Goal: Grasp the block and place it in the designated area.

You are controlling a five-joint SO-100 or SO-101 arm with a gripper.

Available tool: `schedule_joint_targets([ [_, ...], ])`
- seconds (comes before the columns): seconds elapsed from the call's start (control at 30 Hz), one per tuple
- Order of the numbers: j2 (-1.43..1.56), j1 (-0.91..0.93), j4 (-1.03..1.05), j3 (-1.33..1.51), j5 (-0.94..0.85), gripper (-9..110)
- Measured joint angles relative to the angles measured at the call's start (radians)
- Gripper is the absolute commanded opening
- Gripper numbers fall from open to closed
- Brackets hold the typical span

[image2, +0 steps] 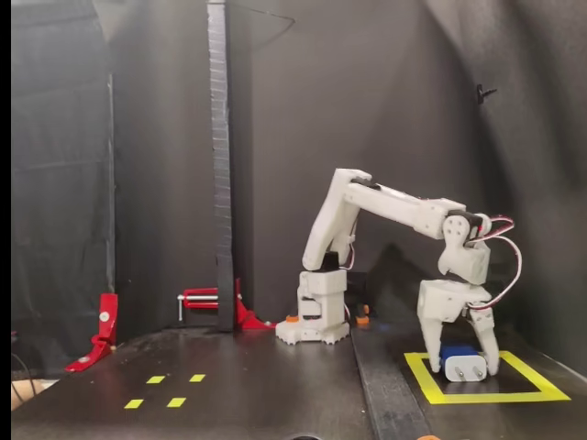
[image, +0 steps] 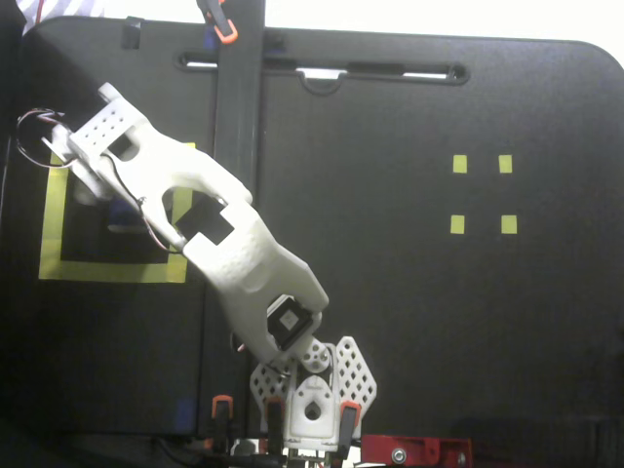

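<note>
One white arm (image2: pixel 385 203) reaches from its base down into the designated area (image2: pixel 532 394), a square of wide yellow tape on the black surface (image2: pixel 257 385). In the side-on fixed view, the jaws (image2: pixel 459 359) point straight down with their two fingers spread apart, tips close to the surface. Between those fingers sits the block (image2: pixel 460 361), dark blue above with a pale lower part, resting on the black surface inside the tape outline. The fingers stand on either side of the block and appear parted wider than it, so the jaws look open around it rather than clamped; whether a finger touches the block's side cannot be told.

In the top-down fixed view, the arm's forearm and wrist cover most of the jaws, and only a dim bluish patch of the block (image: pixel 121 209) shows beneath them, within the designated area (image: pixel 107 269). Thin wires (image: pixel 29 132) loop out beside the wrist.

Four small yellow squares (image: pixel 482 194) lie well apart from the jaws on the far side of the surface, past a dark upright post (image2: pixel 218 165).
</note>
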Motion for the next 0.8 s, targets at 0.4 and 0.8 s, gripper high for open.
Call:
schedule_joint_targets([
  [0.4, 0.0, -0.002, 0.009, 0.0, -0.014, 47],
  [0.8, 0.184, 0.017, 0.14, 0.0, -0.037, 47],
])
